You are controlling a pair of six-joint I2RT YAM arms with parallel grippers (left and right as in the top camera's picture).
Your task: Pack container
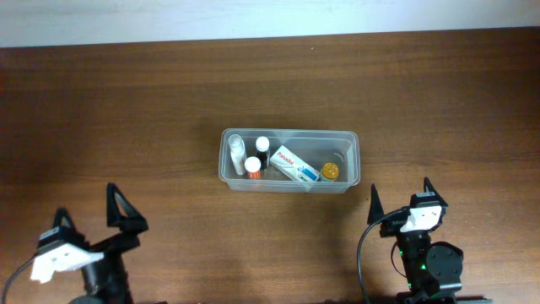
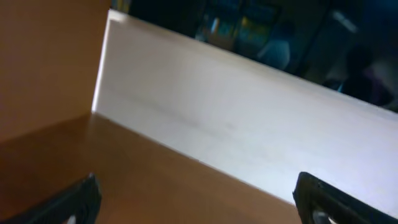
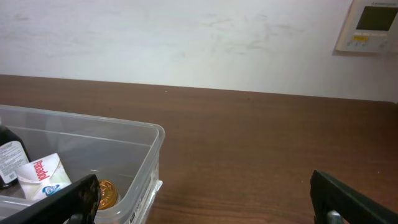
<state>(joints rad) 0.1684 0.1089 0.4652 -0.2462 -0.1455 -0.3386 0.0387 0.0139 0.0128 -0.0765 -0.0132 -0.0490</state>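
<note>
The container (image 1: 291,133) sits near the middle of the brown wooden counter (image 1: 126,101), its long side running left to right in the overhead view. Inside it lie a white and blue box (image 1: 294,165), small bottles (image 1: 253,166) at the left end and a gold-topped item (image 1: 330,171) at the right. The left pincer (image 1: 86,203) hovers at the near left, well apart from the container, jaws spread wide and empty. The right pincer (image 1: 400,187) stands near the container's right end, likewise wide open, gripping nothing.
</note>
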